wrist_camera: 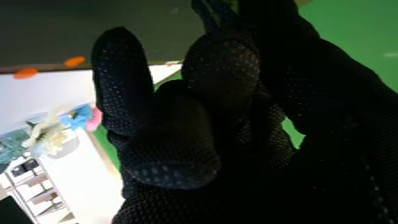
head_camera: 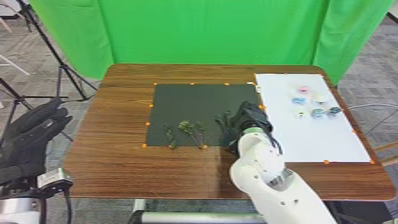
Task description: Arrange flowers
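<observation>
In the head view, my right hand is over the right edge of the dark mat, with dark leafy greenery against its left side. The right wrist view shows my right hand with fingers curled and a thin dark stem pinched at their tips. More green sprigs lie on the mat's lower part. Pink, blue and white flowers rest on the white board. My left hand is off the table's left side, its fingers relaxed.
Orange markers line the mat and board edges on the brown table. A green curtain hangs behind it, and a black tripod stands at the left. In the right wrist view, blue flowers lie beyond the fingers.
</observation>
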Action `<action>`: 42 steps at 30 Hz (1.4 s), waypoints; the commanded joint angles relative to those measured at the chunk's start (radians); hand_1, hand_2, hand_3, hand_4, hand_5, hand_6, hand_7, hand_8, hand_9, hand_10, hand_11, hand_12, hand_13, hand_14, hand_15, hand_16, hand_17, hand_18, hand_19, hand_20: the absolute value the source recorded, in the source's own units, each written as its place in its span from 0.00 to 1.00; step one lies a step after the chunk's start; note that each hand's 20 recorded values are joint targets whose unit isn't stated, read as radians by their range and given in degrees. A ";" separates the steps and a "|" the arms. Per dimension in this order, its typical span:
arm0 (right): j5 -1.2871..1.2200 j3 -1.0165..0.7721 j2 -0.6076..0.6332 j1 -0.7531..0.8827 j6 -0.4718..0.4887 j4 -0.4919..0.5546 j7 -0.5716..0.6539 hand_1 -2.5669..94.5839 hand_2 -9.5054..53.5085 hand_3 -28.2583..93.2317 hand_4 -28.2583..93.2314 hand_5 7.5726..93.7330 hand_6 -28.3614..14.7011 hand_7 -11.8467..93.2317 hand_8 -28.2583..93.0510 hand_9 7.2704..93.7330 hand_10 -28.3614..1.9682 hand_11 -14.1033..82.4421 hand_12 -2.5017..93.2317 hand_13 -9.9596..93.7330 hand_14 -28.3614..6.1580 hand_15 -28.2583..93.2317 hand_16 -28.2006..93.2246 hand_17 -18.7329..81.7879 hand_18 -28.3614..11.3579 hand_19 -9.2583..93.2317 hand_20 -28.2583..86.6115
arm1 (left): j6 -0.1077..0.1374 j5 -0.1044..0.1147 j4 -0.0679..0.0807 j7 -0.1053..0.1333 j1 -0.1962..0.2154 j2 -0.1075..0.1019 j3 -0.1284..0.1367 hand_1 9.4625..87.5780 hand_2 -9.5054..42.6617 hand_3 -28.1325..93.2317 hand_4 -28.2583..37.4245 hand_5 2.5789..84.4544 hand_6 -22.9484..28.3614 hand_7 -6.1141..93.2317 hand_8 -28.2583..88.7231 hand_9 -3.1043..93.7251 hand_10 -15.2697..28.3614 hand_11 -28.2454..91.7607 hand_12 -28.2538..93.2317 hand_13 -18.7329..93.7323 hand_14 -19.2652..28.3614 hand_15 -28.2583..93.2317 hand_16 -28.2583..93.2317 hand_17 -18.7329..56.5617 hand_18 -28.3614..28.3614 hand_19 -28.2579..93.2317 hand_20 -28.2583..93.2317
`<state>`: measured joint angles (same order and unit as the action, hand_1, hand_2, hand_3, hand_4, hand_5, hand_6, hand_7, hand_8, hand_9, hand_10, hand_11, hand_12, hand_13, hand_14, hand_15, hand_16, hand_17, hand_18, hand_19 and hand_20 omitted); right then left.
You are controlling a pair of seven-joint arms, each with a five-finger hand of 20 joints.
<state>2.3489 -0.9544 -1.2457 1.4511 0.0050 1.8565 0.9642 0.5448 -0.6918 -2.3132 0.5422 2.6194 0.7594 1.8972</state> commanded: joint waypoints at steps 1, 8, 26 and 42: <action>0.039 0.018 -0.016 0.013 0.018 -0.008 0.032 0.58 0.00 0.86 0.02 0.94 0.55 0.36 0.34 0.97 0.62 0.70 0.32 1.00 0.73 0.83 0.38 0.71 0.27 1.00 0.15 | -0.011 -0.011 -0.007 -0.009 0.010 0.008 0.006 0.26 0.23 0.90 0.20 0.41 0.62 0.24 0.14 0.34 0.77 0.55 0.29 0.32 0.88 0.74 0.10 0.09 0.86 0.68 0.30; 0.048 0.009 -0.021 0.022 0.039 -0.004 0.034 0.57 0.00 0.85 0.03 0.94 0.54 0.35 0.34 0.97 0.62 0.70 0.33 1.00 0.72 0.82 0.38 0.71 0.27 1.00 0.14 | -0.005 -0.008 -0.012 -0.002 0.030 0.009 0.021 0.26 0.23 0.91 0.21 0.42 0.62 0.24 0.14 0.34 0.77 0.56 0.29 0.32 0.88 0.74 0.10 0.09 0.86 0.68 0.30; 0.045 -0.010 -0.036 0.021 0.102 0.003 0.042 0.47 0.00 0.84 0.05 0.88 0.47 0.32 0.30 0.90 0.49 0.71 0.33 0.98 0.65 0.81 0.43 0.68 0.24 0.99 0.04 | -0.002 -0.009 -0.016 -0.004 0.036 0.008 0.023 0.26 0.23 0.91 0.21 0.42 0.62 0.24 0.14 0.34 0.76 0.56 0.29 0.32 0.88 0.74 0.10 0.09 0.86 0.68 0.30; 0.042 -0.027 -0.045 0.021 0.134 0.003 0.059 0.43 0.00 0.85 0.07 0.82 0.42 0.33 0.16 0.86 0.40 0.71 0.32 0.94 0.60 0.82 0.43 0.66 0.18 0.97 0.03 | -0.011 -0.019 -0.017 -0.016 0.033 0.021 0.022 0.26 0.24 0.91 0.21 0.42 0.62 0.24 0.14 0.34 0.77 0.56 0.29 0.32 0.88 0.74 0.10 0.09 0.86 0.68 0.30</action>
<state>2.3811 -0.9783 -1.2881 1.4704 0.1332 1.8603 1.0034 0.5436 -0.7020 -2.3215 0.5354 2.6395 0.7692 1.9192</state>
